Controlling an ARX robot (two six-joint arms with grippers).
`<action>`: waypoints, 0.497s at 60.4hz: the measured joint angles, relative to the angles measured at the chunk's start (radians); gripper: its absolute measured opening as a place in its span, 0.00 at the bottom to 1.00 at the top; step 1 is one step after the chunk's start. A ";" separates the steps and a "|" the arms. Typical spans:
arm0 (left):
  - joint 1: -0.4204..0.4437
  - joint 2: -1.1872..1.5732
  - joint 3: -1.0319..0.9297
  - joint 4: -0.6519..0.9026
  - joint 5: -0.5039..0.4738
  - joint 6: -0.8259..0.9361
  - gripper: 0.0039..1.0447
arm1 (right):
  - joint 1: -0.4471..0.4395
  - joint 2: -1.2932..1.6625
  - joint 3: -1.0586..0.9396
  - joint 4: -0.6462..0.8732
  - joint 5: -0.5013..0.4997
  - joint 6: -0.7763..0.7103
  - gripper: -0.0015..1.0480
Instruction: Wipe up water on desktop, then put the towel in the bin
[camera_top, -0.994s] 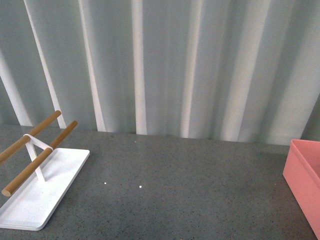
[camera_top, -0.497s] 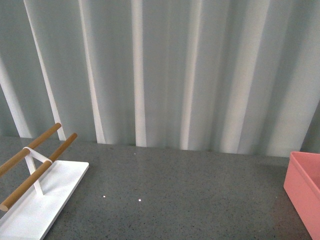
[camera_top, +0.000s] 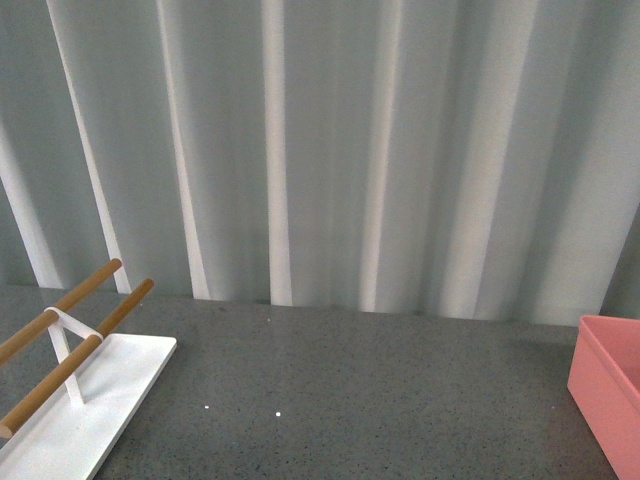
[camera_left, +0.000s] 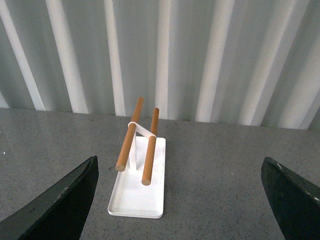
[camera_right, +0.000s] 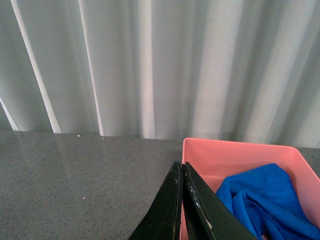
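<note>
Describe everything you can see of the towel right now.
The towel is a bright royal-blue, fluffy terry cloth, crumpled rather than neatly folded, lying inside the salmon-pink bin. It rests against the bin's inner walls and floor, below the rim. Its near part is cut off by the right wrist picture's edge. The shut right hand is beside it, not holding it. The front view does not show it.
</note>
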 joint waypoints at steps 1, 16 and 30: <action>0.000 0.000 0.000 0.000 0.000 0.000 0.94 | 0.000 -0.013 0.000 -0.012 0.000 0.000 0.03; 0.000 0.000 0.000 0.000 0.000 0.000 0.94 | 0.000 -0.162 -0.002 -0.152 0.000 0.002 0.03; 0.000 0.000 0.000 0.000 0.000 0.000 0.94 | 0.000 -0.266 -0.002 -0.254 0.002 0.002 0.03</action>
